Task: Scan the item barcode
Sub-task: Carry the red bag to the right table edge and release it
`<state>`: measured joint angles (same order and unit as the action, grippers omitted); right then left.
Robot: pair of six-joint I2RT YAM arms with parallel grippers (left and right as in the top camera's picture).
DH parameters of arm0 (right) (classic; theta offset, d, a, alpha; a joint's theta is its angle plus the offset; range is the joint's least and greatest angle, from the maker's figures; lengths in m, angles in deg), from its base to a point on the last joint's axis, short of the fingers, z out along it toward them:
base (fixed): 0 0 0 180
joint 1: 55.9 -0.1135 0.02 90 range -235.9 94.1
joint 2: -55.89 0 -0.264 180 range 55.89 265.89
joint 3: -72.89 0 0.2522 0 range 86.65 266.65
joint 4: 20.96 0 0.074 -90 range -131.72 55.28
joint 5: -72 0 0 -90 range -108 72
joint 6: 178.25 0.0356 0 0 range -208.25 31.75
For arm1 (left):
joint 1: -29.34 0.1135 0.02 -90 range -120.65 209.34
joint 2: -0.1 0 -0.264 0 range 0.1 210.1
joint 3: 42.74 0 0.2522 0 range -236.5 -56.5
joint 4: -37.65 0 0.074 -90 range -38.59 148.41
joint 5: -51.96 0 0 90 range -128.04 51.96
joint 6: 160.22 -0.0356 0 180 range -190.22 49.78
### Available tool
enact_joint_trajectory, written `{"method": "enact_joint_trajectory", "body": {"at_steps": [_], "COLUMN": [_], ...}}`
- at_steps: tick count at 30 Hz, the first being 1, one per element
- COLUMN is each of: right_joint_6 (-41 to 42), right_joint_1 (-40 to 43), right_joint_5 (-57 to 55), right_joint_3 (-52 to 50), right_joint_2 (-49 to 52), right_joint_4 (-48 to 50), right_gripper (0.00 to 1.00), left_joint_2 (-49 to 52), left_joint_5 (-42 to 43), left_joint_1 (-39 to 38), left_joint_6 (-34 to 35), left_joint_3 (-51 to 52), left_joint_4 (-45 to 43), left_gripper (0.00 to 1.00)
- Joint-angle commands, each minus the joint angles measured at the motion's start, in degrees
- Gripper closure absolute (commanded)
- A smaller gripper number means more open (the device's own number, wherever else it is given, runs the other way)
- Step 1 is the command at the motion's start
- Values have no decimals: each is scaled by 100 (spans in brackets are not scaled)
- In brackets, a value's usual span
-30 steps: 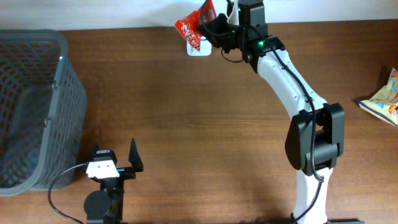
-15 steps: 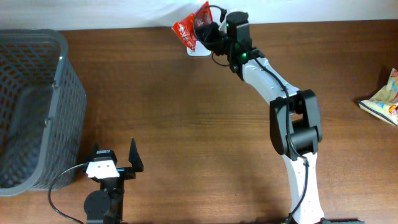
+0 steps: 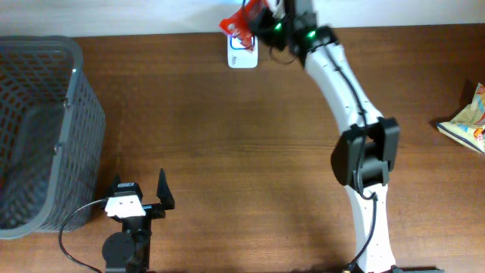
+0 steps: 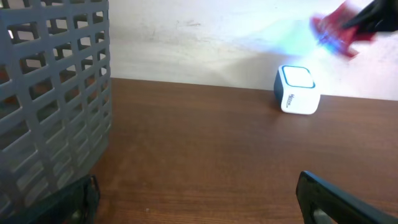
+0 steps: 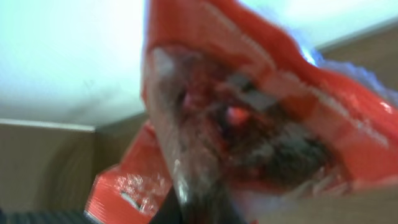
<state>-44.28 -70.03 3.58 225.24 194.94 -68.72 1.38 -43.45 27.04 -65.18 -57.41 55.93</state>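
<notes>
Grey basket at left, cut off by the frame, inside too dark to read. Right gripper clamps red packet at far edge, over white scanner; packet blurred in right wrist view. Left gripper wide, near left.

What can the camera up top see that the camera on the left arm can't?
Only the top camera shows the long white right arm and the yellow snack bag far to the right. Only the left wrist camera shows the small writing on the side of the scanner. Both show the scanner, the grey basket, the brown table, and the red packet held up near the scanner by the right claw.
</notes>
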Motion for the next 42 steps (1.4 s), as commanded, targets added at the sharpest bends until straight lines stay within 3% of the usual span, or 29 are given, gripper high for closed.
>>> {"method": "enact_joint_trajectory", "body": {"at_steps": [1,9,15,25,30,32,34,36,39,42], "right_joint_6": [-323,-304,22,-203,-1445,-1547,-1537,-1478,-1480,-1482], "right_joint_1": [684,2514,3915,4981,4968,4911,4887,4892,4909,4907], "right_joint_5": [-450,-570,-1860,-2511,-2127,-2100,-2098,-2118,-2116,-2037], "right_joint_3": [1209,1709,1578,697,-42,-260,-415,-433,-424,-332], "right_joint_2": [-111,-90,-85,-81,-76,-74,-74,-74,-133,-350], "right_joint_4": [-1014,-3506,-4874,-4894,-4129,-3956,-3845,-3840,-3908,-4081], "right_gripper": [96,96,96,96,96,96,77,64,53,51], "left_joint_2": [-22,-22,-22,-22,-22,-22,-22,-22,-22,-22], "left_joint_5": [0,0,0,0,0,0,0,0,0,0], "left_joint_1": [-26,-26,-26,-26,-26,-26,-26,-26,-26,-26], "left_joint_6": [28,28,28,28,28,28,28,28,28,28], "left_joint_3": [39,39,39,39,39,39,39,39,39,39], "left_joint_4": [-13,-13,-13,-13,-13,-13,-13,-13,-13,-13], "left_gripper": [1,1,1,1,1,1,1,1,1,1]}}
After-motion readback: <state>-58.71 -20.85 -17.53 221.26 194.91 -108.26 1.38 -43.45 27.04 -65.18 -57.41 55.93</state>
